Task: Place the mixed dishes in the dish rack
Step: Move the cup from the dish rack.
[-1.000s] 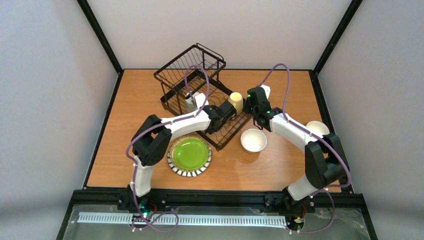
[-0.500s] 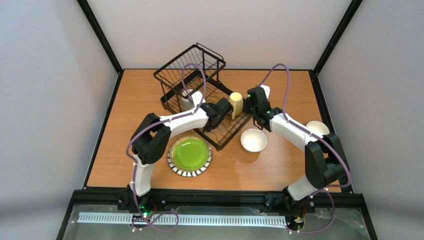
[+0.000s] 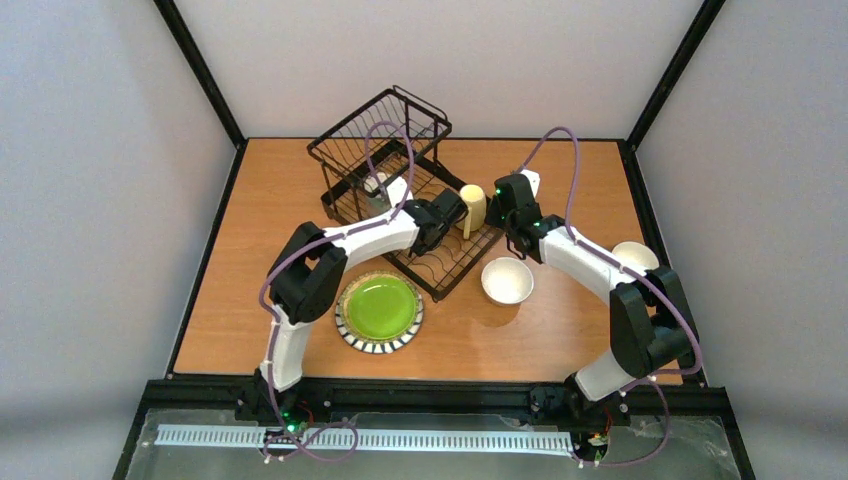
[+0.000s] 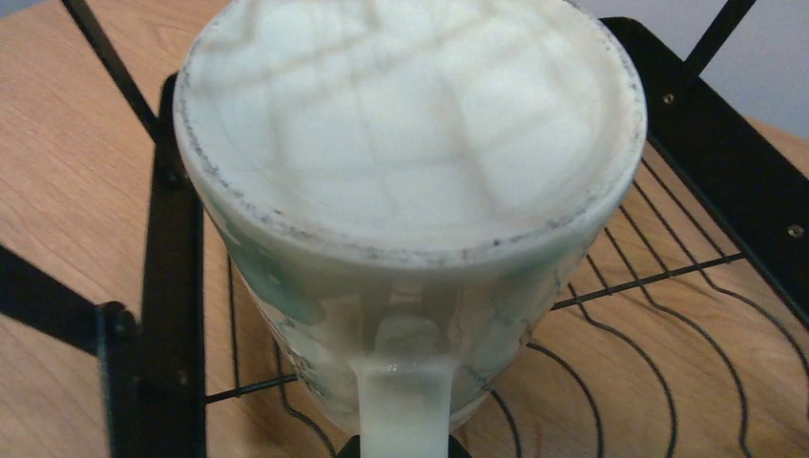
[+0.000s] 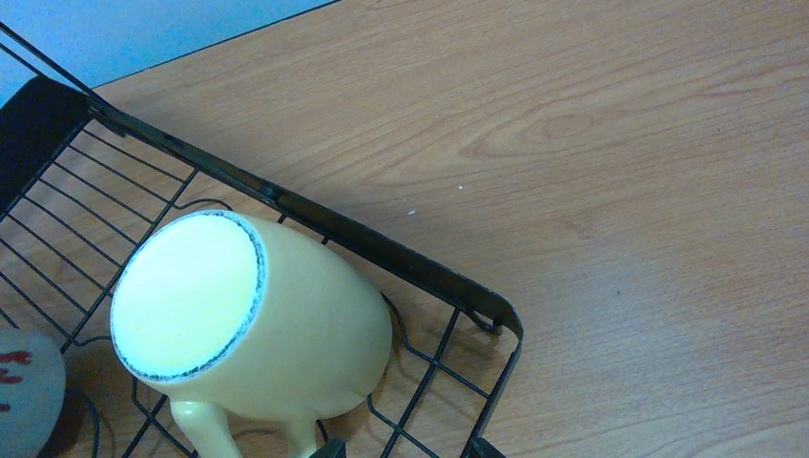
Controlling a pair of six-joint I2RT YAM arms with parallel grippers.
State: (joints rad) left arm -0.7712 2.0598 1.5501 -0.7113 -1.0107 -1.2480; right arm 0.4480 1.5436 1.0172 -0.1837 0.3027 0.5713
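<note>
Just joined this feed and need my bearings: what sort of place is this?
Probably a lab test cell, not a kitchen: plain walls and black posts box in a wooden table, two arms are bolted at its near edge, and the rack and plate look staged.

The left claw (image 3: 456, 210) and right claw (image 3: 494, 211) flank a cream mug (image 3: 472, 204) over the dish rack (image 3: 440, 272).
</note>
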